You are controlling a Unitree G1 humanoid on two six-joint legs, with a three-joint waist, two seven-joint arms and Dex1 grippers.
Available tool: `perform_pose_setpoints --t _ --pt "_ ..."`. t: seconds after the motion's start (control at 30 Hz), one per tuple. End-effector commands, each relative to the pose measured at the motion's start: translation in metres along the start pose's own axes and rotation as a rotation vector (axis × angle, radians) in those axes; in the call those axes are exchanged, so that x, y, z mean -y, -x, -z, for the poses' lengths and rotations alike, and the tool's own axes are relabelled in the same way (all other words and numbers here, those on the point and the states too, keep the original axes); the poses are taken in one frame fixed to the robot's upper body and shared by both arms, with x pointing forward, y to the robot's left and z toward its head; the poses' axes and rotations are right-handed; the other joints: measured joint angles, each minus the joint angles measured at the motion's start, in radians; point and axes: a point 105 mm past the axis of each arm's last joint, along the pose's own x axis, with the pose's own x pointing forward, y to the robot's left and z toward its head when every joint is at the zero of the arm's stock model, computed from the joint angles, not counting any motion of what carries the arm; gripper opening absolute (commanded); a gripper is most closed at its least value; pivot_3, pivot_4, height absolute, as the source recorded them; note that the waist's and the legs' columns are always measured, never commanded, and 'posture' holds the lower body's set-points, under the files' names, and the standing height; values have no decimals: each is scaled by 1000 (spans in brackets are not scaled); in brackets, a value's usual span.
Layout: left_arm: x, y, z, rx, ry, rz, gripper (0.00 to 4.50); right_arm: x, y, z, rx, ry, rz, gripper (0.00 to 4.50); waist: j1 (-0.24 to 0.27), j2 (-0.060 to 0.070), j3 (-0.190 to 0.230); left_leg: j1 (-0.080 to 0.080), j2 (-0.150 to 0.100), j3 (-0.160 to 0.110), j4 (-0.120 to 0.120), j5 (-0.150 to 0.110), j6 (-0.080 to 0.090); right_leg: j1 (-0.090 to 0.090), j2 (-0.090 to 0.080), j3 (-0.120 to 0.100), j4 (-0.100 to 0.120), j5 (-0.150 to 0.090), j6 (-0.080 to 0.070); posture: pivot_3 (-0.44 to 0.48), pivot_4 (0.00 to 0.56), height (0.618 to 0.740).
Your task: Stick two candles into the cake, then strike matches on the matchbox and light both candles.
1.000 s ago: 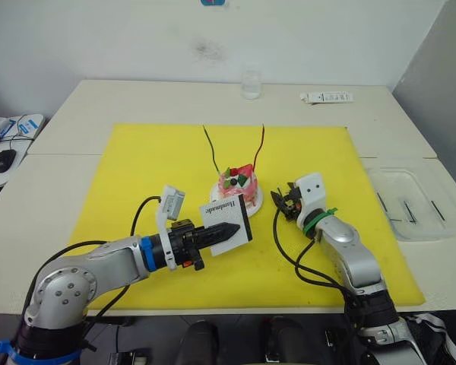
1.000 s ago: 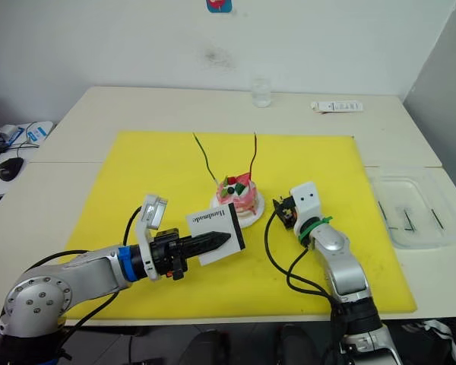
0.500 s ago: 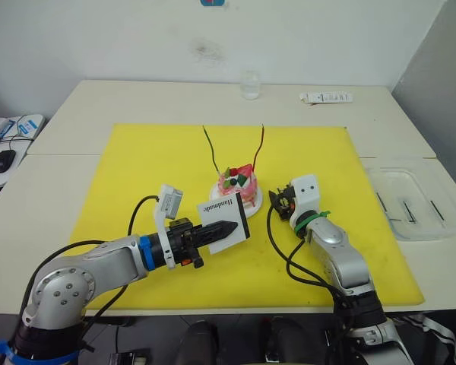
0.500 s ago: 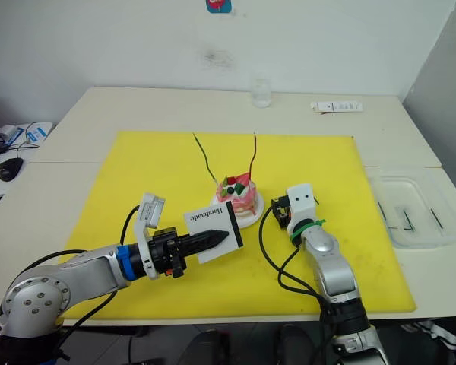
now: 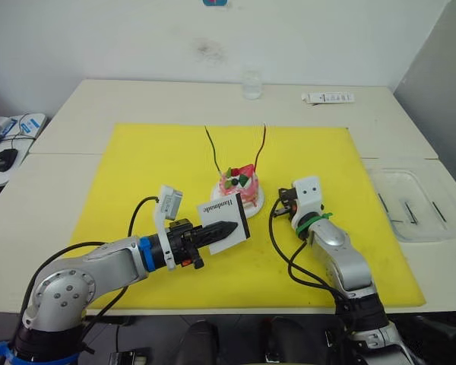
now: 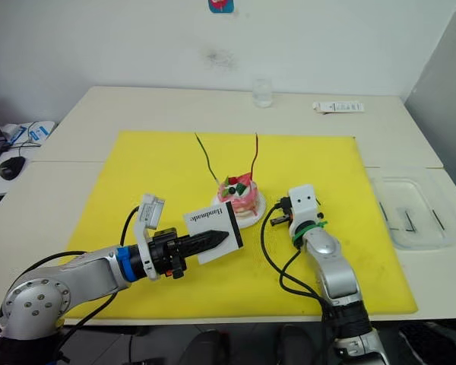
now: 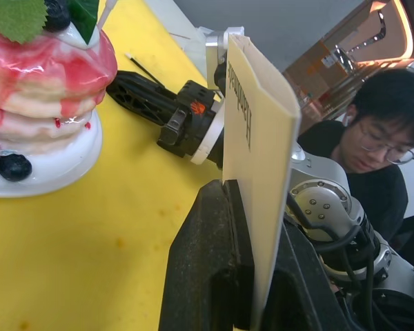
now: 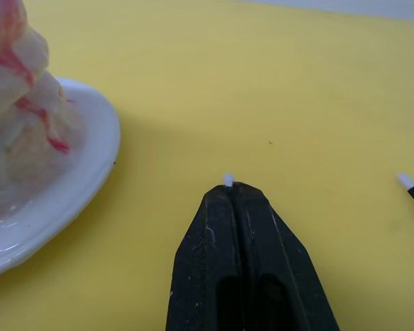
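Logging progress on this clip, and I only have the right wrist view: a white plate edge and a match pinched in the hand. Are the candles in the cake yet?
Observer: Yes. The red candle and the green candle both stand in the cake; I see no flame on either.
Operator: Where is the matchbox?
Observer: The left hand is shut on the matchbox, holding it up off the yellow mat, just in front of the cake.
Operator: How near is my hand to it?
Observer: The right hand, with its match, is low beside the plate on the cake's right, apart from the matchbox.
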Motion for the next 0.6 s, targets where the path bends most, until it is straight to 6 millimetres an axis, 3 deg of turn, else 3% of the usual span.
perform_pose_setpoints --t 0.03,0.13,0.23,0.37,0.6 --pt "9 1 -6 30 -40 23 0 10 11 -10 14 63 -69 46 2 0 0 0 0 0 0 0 0 0 0 0 0 0 0 0 150 740" --pt "9 1 -6 26 -39 27 0 13 26 -16 -4 139 -222 46 1 0 0 0 -1 0 0 0 0 0 -1 0 0 0 0 0 150 740" --pt "9 1 -4 18 -38 35 0 18 40 -9 -66 185 -349 46 0 0 0 0 0 0 0 0 0 0 0 0 0 0 0 0 150 740" --pt "9 -2 -4 18 -40 44 0 27 45 -1 -99 188 -418 46 -2 0 0 1 1 0 0 0 0 0 2 0 0 0 -1 0 150 740" --pt "11 -1 -2 11 -40 52 0 22 64 4 -97 202 -569 46 0 0 0 1 1 0 0 0 0 0 2 0 -1 0 -1 0 150 740"
